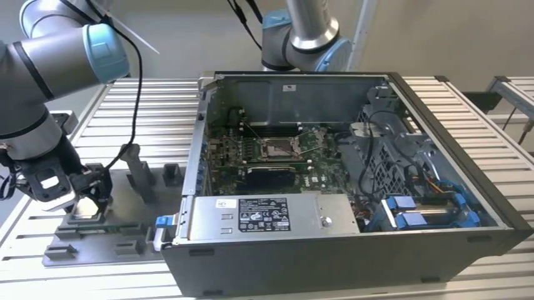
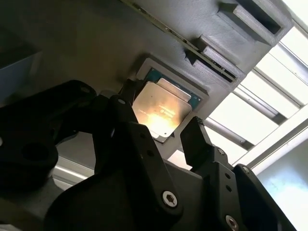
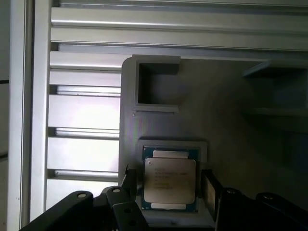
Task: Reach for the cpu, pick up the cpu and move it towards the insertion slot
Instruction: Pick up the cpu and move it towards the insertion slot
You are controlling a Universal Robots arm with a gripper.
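The cpu (image 3: 170, 185) lies flat in a shallow pocket of the grey holder (image 3: 226, 144). The holder sits on the slatted counter (image 1: 150, 106) at the exterior view's left, outside the computer case (image 1: 334, 250). Your pincer (image 3: 169, 188) is right over the chip. Its fingers (image 3: 210, 192) are apart, one on each side, close beside the chip's edges. I judge they do not squeeze it yet. The chip is not quite square, so you have a longer side to line up with. Its face is pale silver with a bright shine, and a thin green rim shows around it. The insertion slot (image 1: 278, 147) sits well apart, inside the case toward the exterior view's right.
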